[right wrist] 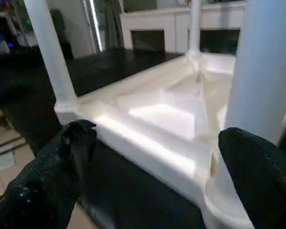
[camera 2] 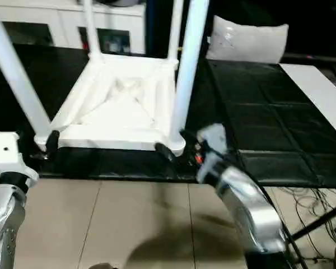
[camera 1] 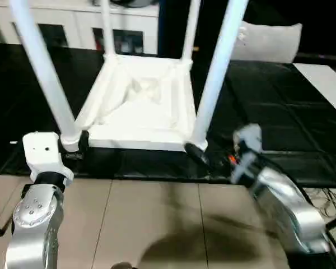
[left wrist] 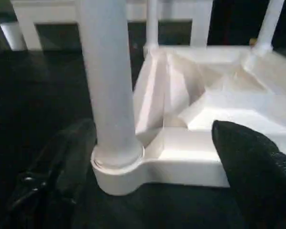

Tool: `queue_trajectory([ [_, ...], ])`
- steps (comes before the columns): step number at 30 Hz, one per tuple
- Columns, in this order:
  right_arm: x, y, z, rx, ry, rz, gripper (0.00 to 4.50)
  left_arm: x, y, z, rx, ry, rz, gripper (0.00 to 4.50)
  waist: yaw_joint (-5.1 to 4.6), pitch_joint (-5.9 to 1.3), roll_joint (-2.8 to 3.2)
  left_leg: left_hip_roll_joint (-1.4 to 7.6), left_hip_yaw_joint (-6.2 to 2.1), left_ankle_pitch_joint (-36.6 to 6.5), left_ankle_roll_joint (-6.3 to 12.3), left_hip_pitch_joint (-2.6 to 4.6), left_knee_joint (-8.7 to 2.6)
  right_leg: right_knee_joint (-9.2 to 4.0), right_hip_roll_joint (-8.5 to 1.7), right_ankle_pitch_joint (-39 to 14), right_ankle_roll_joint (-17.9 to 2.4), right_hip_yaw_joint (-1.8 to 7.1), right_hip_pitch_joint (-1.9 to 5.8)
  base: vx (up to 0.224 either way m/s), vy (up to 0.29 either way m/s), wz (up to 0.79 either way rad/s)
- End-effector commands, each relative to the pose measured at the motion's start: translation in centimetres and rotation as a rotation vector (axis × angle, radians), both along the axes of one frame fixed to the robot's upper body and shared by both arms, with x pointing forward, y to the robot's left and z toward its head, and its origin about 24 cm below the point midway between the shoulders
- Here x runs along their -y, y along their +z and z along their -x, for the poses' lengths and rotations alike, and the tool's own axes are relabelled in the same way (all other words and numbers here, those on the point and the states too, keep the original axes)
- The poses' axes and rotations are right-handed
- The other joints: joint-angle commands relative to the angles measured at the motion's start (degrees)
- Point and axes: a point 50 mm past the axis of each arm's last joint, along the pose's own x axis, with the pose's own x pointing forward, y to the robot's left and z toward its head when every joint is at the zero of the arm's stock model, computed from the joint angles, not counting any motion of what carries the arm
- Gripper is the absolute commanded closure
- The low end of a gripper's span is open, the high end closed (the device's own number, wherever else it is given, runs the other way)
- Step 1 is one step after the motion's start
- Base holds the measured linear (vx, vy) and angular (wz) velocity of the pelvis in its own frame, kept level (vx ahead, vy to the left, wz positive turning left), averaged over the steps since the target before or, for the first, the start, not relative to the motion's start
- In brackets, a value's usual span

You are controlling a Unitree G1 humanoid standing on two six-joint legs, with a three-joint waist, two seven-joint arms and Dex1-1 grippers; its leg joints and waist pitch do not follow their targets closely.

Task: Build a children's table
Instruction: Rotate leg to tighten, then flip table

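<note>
The white children's table lies upside down on a black mat (camera 1: 269,112), its ribbed underside (camera 1: 140,106) facing up. All its legs stand in the corner sockets, among them the near-left leg (camera 1: 42,67) and the near-right leg (camera 1: 218,67). My left gripper (left wrist: 157,167) is open at the near-left corner, one finger (left wrist: 62,162) on each side of that leg's socket (left wrist: 117,167). At the near-right corner my right gripper (right wrist: 157,176) is open too, its fingers (right wrist: 52,176) spread along the table's front edge, the near-right leg (right wrist: 262,81) close by one of them.
A white cabinet with glass doors (camera 1: 73,28) stands behind the mat. A pale cushion (camera 1: 269,39) lies at the back right and a flat white board (camera 1: 325,78) at the right edge. Tiled floor (camera 1: 145,224) runs in front, with cables (camera 1: 325,196) at the right.
</note>
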Motion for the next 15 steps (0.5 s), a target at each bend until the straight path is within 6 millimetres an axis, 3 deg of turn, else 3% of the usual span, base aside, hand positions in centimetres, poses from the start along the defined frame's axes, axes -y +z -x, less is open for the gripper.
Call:
queue_trajectory([
  [1, -0.3, -0.3, -1.1, -0.014, -0.006, 0.035, 0.00, -0.6, 0.0, -0.4, -0.008, 0.058, -0.019, 0.04, -0.07, -3.13, 0.62, 3.53, -1.49, -8.8, 0.84, 0.46, -4.39, -3.87, -5.39, 4.1, -9.8, 3.65, 1.53, 0.000, 0.000, 0.00],
  [5, -0.7, -0.3, -2.5, -0.018, 0.002, 0.066, 0.00, -1.1, 0.1, -0.8, -0.008, 0.069, -0.022, 0.04, 0.12, -3.03, 0.70, 3.54, -1.19, -9.4, 0.88, 0.69, -4.25, -4.00, -5.47, 2.5, -10.7, 3.68, 1.41, 0.000, 0.000, 0.00],
  [6, -0.9, -0.3, -3.8, -0.019, -0.023, 0.052, 0.00, -1.3, 0.1, -1.4, -0.014, 0.052, -0.030, 0.04, 0.15, -3.04, 0.35, 3.58, -1.16, -9.7, 0.90, 0.70, -4.28, -3.97, -5.54, 1.7, -10.8, 3.68, 1.43, 0.000, 0.000, 0.00],
  [7, -1.0, -0.3, -4.6, -0.020, -0.053, 0.042, 0.00, -1.5, 0.2, -1.8, -0.018, 0.050, -0.034, 0.04, 0.18, -2.96, 0.68, 3.43, -1.12, -11.0, 0.62, 0.85, -4.37, -4.17, -5.52, -0.7, -10.9, 3.65, 1.20, 0.000, 0.000, 0.00],
  [10, -0.7, -0.6, -5.7, -0.033, -0.115, 0.009, 0.00, -1.7, 0.6, -2.6, -0.007, 0.021, -0.046, 0.04, 0.28, -2.77, 0.87, 3.74, -1.14, -14.5, -1.05, 1.25, -4.67, -4.54, -5.72, -5.3, -10.8, 3.79, 0.79, 0.000, 0.000, 0.00],
  [15, 1.0, -0.7, -6.6, -0.037, -0.268, 0.011, 0.00, -1.5, 0.8, -3.5, -0.026, -0.083, -0.042, 0.04, 0.78, -3.10, 0.91, 3.75, -1.03, -12.7, -1.76, 1.31, -4.75, -3.92, -5.55, -1.3, -10.2, 3.81, 0.86, 0.000, 0.000, 0.00],
])
